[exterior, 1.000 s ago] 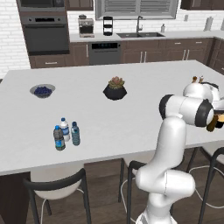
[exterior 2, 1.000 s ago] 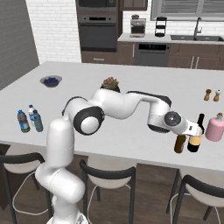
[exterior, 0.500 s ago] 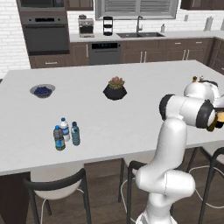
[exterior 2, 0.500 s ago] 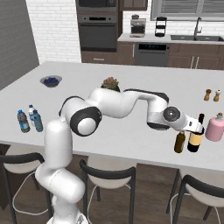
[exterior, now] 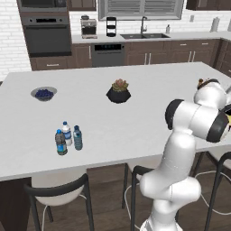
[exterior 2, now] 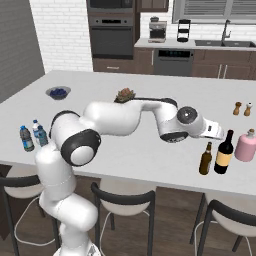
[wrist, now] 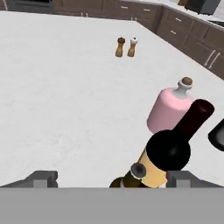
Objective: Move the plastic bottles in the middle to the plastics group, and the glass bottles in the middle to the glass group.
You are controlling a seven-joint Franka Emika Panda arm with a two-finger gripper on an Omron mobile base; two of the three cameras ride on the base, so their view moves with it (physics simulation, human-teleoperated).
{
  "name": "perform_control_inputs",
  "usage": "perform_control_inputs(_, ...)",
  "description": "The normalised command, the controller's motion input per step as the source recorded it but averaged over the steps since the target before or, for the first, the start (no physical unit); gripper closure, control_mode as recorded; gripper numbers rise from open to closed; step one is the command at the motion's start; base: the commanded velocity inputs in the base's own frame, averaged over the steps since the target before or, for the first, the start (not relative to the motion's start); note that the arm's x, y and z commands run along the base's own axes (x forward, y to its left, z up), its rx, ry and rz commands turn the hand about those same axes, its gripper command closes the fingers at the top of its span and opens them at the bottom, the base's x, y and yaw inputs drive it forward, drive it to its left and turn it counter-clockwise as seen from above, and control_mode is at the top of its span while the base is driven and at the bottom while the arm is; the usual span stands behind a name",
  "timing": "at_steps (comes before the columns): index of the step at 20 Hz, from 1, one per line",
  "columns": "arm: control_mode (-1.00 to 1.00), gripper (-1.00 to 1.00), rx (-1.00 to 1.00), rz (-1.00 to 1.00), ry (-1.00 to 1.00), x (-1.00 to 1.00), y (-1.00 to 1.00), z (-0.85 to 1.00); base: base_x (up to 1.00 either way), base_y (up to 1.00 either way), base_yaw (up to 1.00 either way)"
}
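Gripper (wrist: 111, 177) jaws stand wide apart w/ nothing held, hovering just over the two glass bottles. Plain brown bottle (exterior 2: 205, 158) and labelled dark bottle (exterior 2: 224, 152) both stand upright on the table (exterior 2: 150, 95), side by side, just beside the pink vessel (exterior 2: 245, 145), so the glass side looks sorted. Light-blue water bottle (exterior: 77, 137) sits w/ the clear bottle (exterior: 66, 133) and dark blue-label bottle (exterior: 60, 142) at the far left end; plastics look grouped too.

Step in hand, by my read: clear off after setting down. Do it well: lift straight up before swinging, since the brown bottle's cap sits between the fingertips and the tall neck beyond the right one in the hand view; any sideways move could tip them into the pink vessel.

Around: salt & pepper shakers (wrist: 125, 47) further back, potted plant (exterior: 118, 91), bowl of berries (exterior: 43, 94). None in the way.
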Motion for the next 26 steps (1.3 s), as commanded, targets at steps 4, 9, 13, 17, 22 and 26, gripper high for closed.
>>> perform_control_inputs(4, -1.00, -1.00, 0.00, 0.00, 0.31, 0.00, 0.87, 0.49, 0.00, 0.00, 0.00)
perform_control_inputs(9, -1.00, -1.00, 0.00, 0.01, 0.35, 0.00, 0.87, 0.43, 0.00, 0.00, 0.00)
perform_control_inputs(13, -1.00, -1.00, 0.09, 0.00, 0.36, -0.10, 0.76, 0.38, 0.00, 0.00, 0.00)
perform_control_inputs(17, -1.00, -1.00, 0.17, 0.03, 0.21, -0.35, 0.68, 0.20, 0.00, 0.00, 0.00)
perform_control_inputs(22, -1.00, -1.00, 0.27, 0.16, 0.05, -0.66, 0.50, 0.16, 0.00, 0.00, 0.00)
perform_control_inputs(26, -1.00, -1.00, 0.20, 0.19, -0.16, -0.87, 0.44, 0.01, 0.00, 0.00, 0.00)
